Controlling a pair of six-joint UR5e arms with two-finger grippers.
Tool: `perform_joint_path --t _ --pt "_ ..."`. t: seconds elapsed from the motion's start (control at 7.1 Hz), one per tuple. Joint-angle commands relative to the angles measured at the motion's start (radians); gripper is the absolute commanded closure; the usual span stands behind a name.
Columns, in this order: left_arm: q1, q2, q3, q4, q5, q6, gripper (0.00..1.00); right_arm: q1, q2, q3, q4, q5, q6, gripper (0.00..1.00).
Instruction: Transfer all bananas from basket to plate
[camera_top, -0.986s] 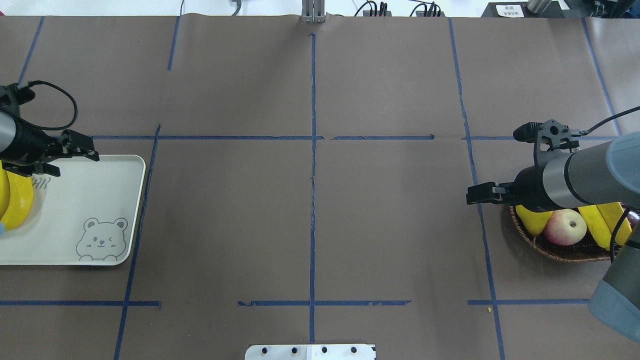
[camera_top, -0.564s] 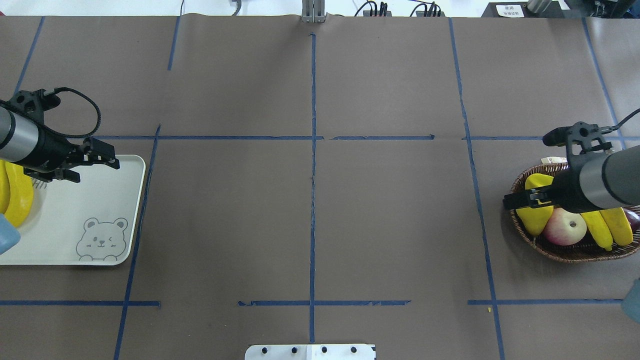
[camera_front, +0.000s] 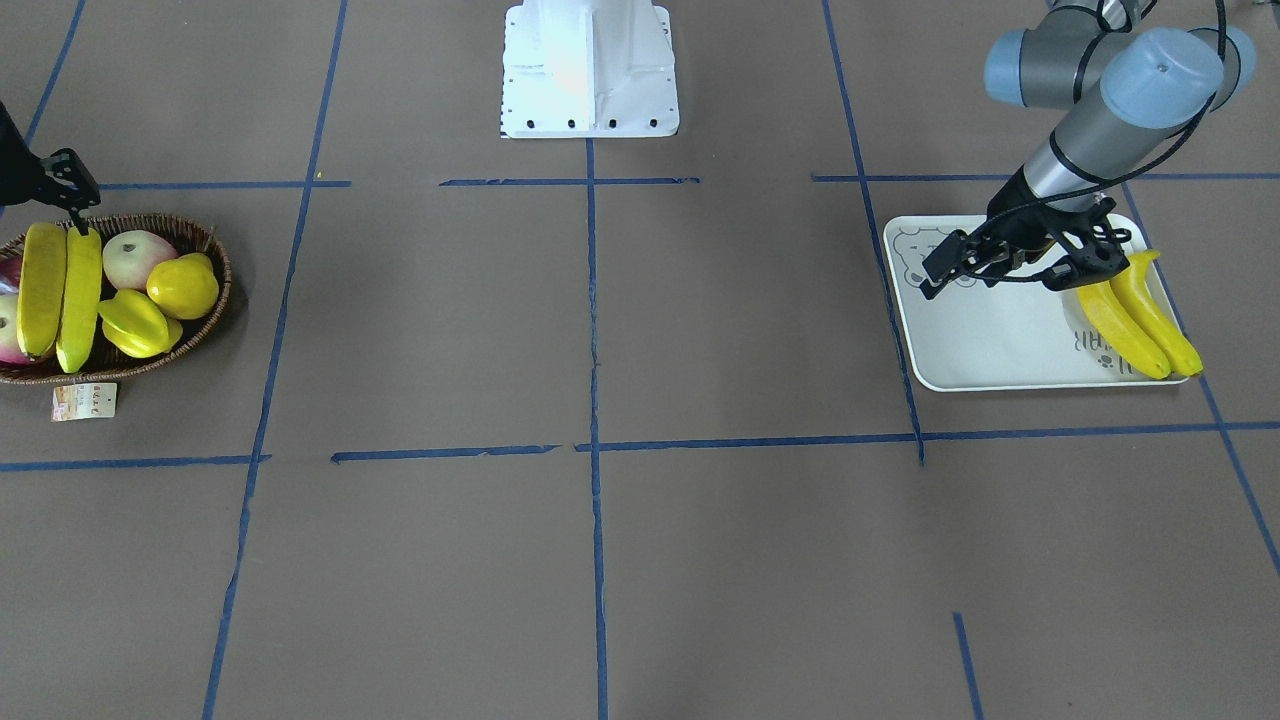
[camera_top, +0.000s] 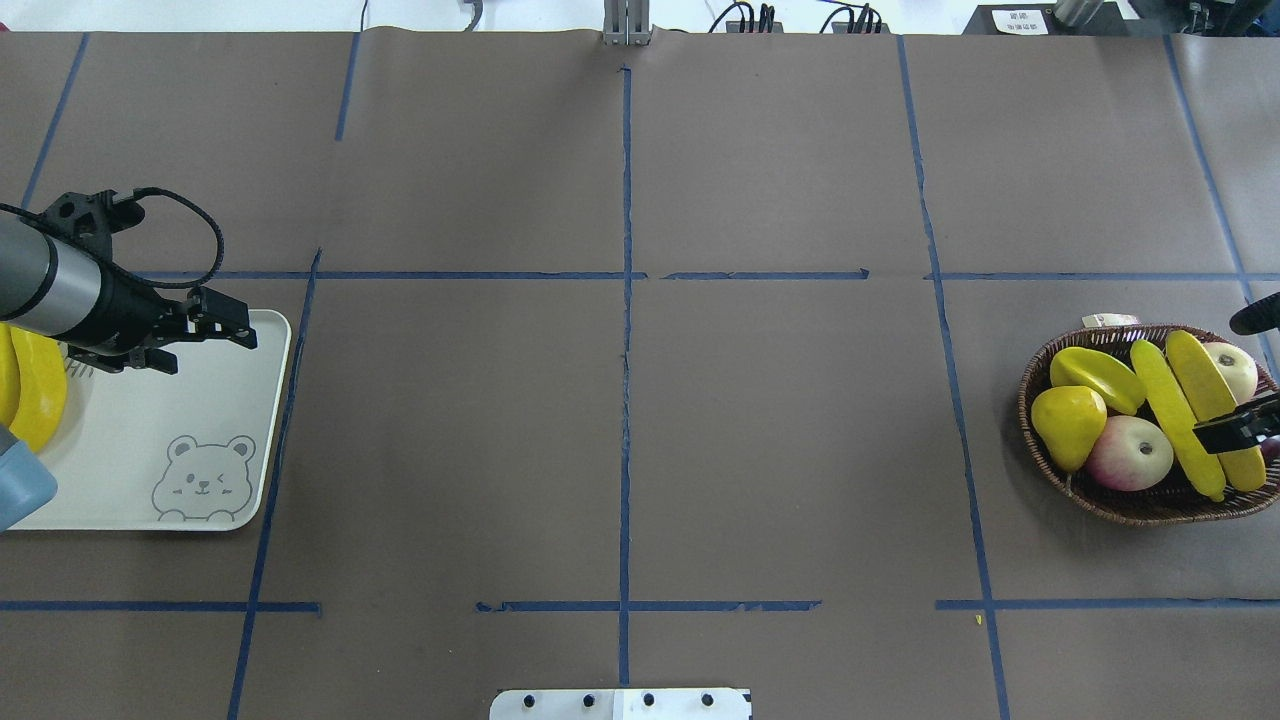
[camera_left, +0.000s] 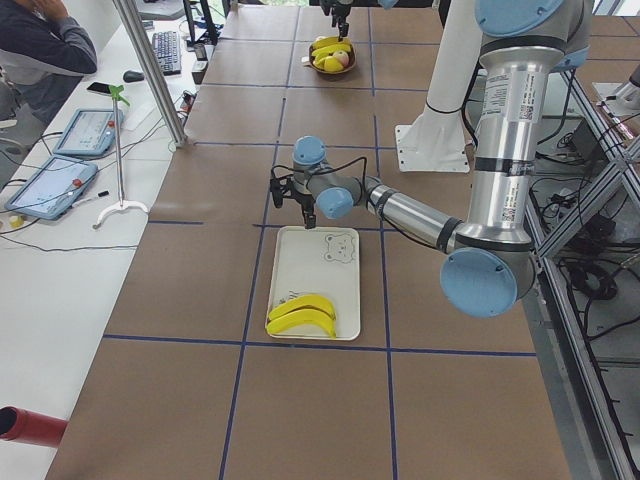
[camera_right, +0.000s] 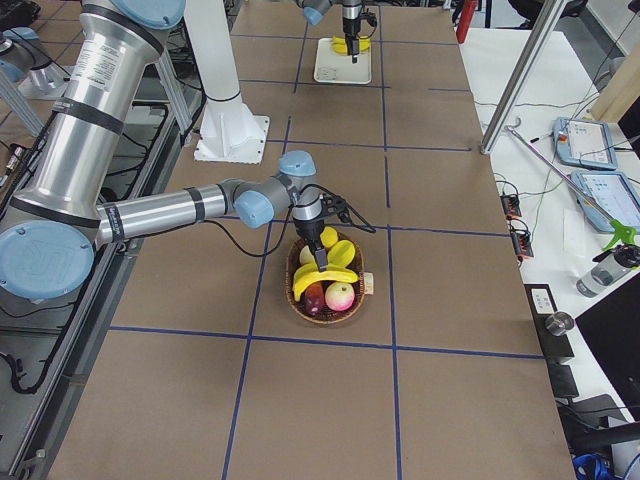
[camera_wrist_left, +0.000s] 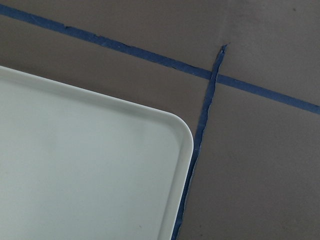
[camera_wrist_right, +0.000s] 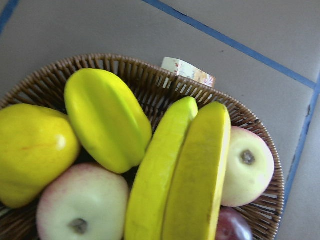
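Note:
Two yellow bananas (camera_top: 1175, 415) lie side by side in the brown wicker basket (camera_top: 1140, 505) at the right, and fill the middle of the right wrist view (camera_wrist_right: 175, 170). Two more bananas (camera_front: 1140, 315) lie on the pale bear-face plate (camera_top: 200, 400) at the left. My left gripper (camera_top: 205, 345) hangs open and empty over the plate's far edge, near its corner (camera_wrist_left: 182, 135). My right gripper (camera_top: 1235, 430) hangs over the basket's right side, above the bananas. It is cut off by the frame edge, and I cannot tell whether it is open.
The basket also holds a starfruit (camera_top: 1095, 378), a yellow pear-like fruit (camera_top: 1068, 425), two apples (camera_top: 1130, 452) and a dark purple fruit (camera_wrist_right: 232, 225). A paper tag (camera_front: 85, 400) hangs off its rim. The robot base (camera_front: 588, 70) stands at the table's near edge, with blue tape lines across the brown cover.
My right arm has drawn back to the right, from the basket's left side to its right, uncovering the fruit. My left gripper has moved right along the plate's far edge.

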Motion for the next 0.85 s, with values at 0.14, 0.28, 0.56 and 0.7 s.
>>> perform_joint_path --t 0.14,0.28,0.56,0.7 --pt "0.001 -0.001 0.001 0.0 0.0 0.0 0.0 -0.004 0.005 -0.046 0.0 -0.027 -0.026 0.0" --pt "0.001 -0.001 0.001 0.0 0.0 0.0 0.0 -0.005 0.009 -0.048 -0.001 -0.023 -0.018 0.0" --pt "0.001 -0.001 0.001 0.0 0.0 0.0 0.0 -0.008 0.012 -0.063 -0.001 -0.02 -0.018 0.0" --pt "0.001 -0.001 0.002 0.0 0.0 0.0 0.0 -0.015 0.012 -0.075 -0.003 -0.02 -0.018 0.0"
